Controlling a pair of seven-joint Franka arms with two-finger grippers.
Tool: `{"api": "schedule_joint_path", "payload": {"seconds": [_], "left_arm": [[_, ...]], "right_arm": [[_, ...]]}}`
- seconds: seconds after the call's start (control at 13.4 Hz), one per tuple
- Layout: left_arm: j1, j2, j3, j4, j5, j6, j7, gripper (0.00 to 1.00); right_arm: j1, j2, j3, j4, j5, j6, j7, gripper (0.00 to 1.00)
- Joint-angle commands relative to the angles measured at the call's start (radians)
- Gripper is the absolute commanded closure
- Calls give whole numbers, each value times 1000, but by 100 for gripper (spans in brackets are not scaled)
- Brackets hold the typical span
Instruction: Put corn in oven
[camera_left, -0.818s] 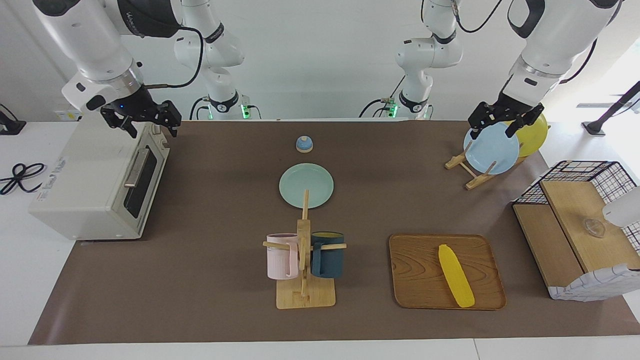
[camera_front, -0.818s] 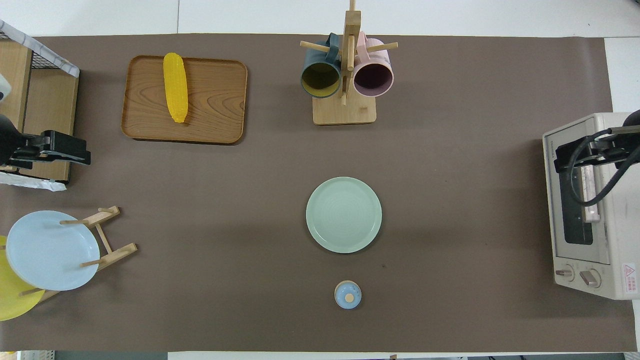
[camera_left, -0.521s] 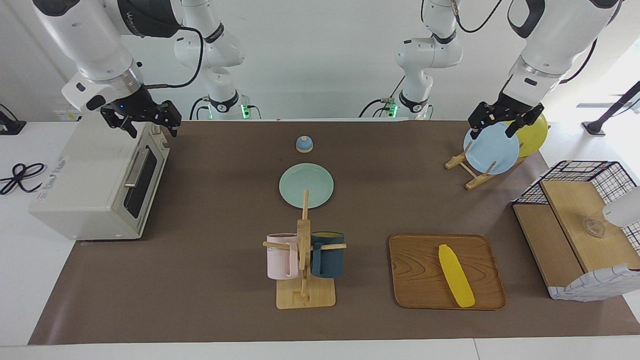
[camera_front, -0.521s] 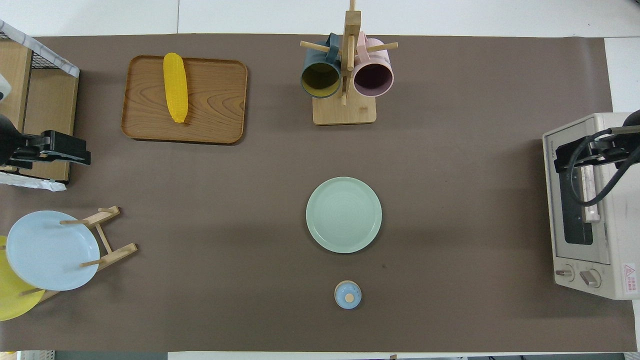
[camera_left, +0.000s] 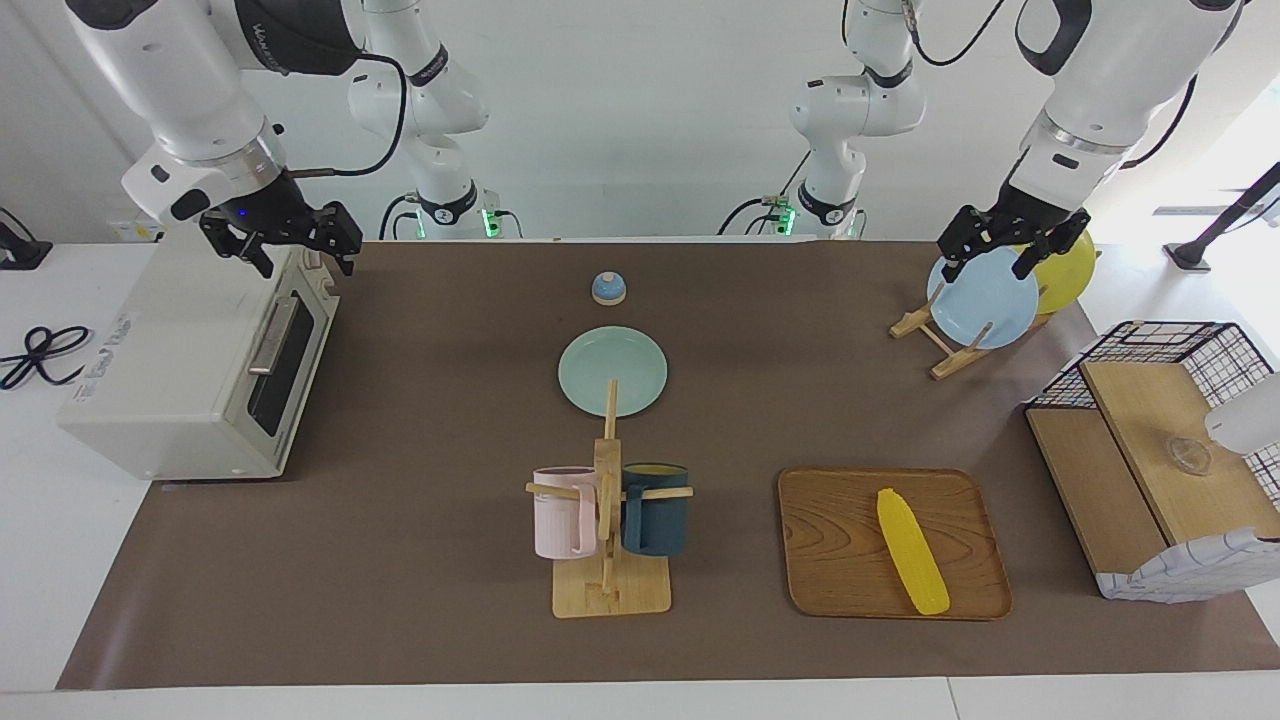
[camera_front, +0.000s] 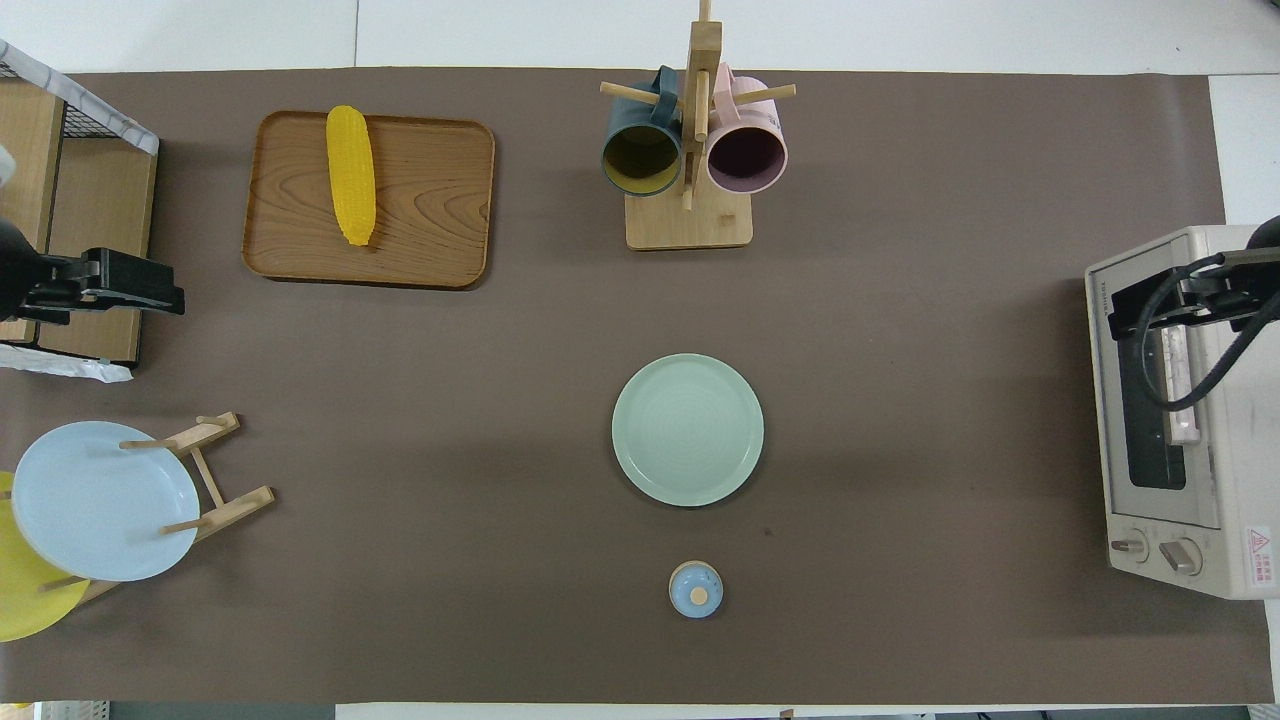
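The corn (camera_left: 911, 551) lies on the wooden tray (camera_left: 835, 560), well apart from both grippers — left gripper (camera_left: 1000, 251) and right gripper (camera_left: 293, 246) spread, empty — oven (camera_left: 190, 360) door closed.

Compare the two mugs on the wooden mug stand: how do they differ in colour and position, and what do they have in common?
The pink mug is pale, while the dark blue mug is deep teal with a yellowish inside. The pink mug hangs on the mug stand's side toward the right arm's end of the table; the dark blue mug hangs toward the left arm's end. Both look alike in size and shape, and both hang by their handles from the pegs.
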Motion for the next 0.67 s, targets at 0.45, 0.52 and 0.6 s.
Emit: {"api": "schedule_joint_path", "payload": {"seconds": [0.45, 0.52, 0.6], "left_arm": [[-60, 512, 0, 319, -29, 123, -6, 0], [-71, 573, 0, 342, -21, 173, -3, 0], [-72, 648, 0, 399, -5, 202, 0, 0]], "right_arm": [[-96, -143, -8, -329, -54, 246, -162, 100], [-98, -163, -8, -382, -88, 289, -160, 100], [-104, -174, -8, -419, -105, 317, -159, 100]]}}
